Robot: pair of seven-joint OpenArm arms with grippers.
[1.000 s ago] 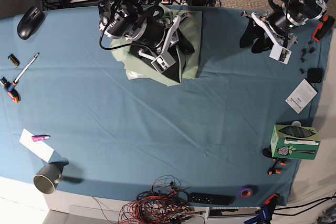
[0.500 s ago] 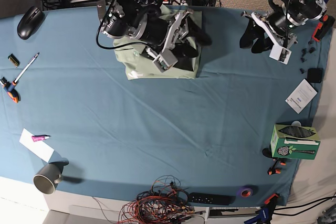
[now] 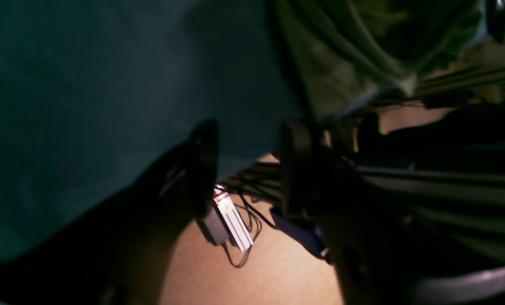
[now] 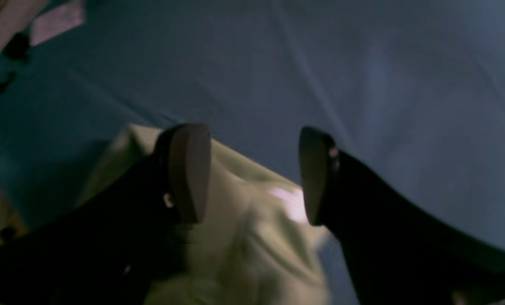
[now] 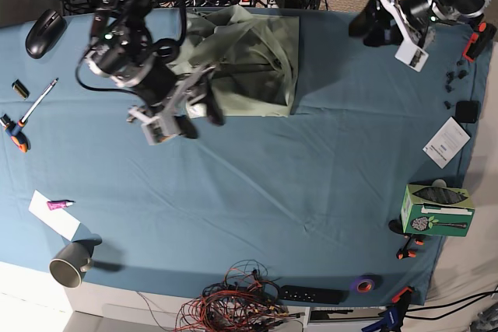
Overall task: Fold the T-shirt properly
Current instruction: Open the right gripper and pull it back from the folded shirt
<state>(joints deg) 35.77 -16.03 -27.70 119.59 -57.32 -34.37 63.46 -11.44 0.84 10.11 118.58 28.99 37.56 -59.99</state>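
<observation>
While the folded T-shirt [image 5: 249, 56] lies bunched at the far edge of the teal table cloth [image 5: 296, 176], the right gripper [image 5: 201, 114] hangs just off its near-left corner with both black fingers [image 4: 189, 169] spread and nothing between them, the pale green fabric showing below the gap. Well apart, over the cloth's far right corner, the left gripper [image 5: 375, 22] also stands parted and empty. Around the cloth's borders sit a computer mouse [image 5: 43, 32], a screwdriver [image 5: 15, 131], a grey mug [image 5: 71, 263], a green box [image 5: 437, 209] and a tangle of red wires [image 5: 233, 301].
</observation>
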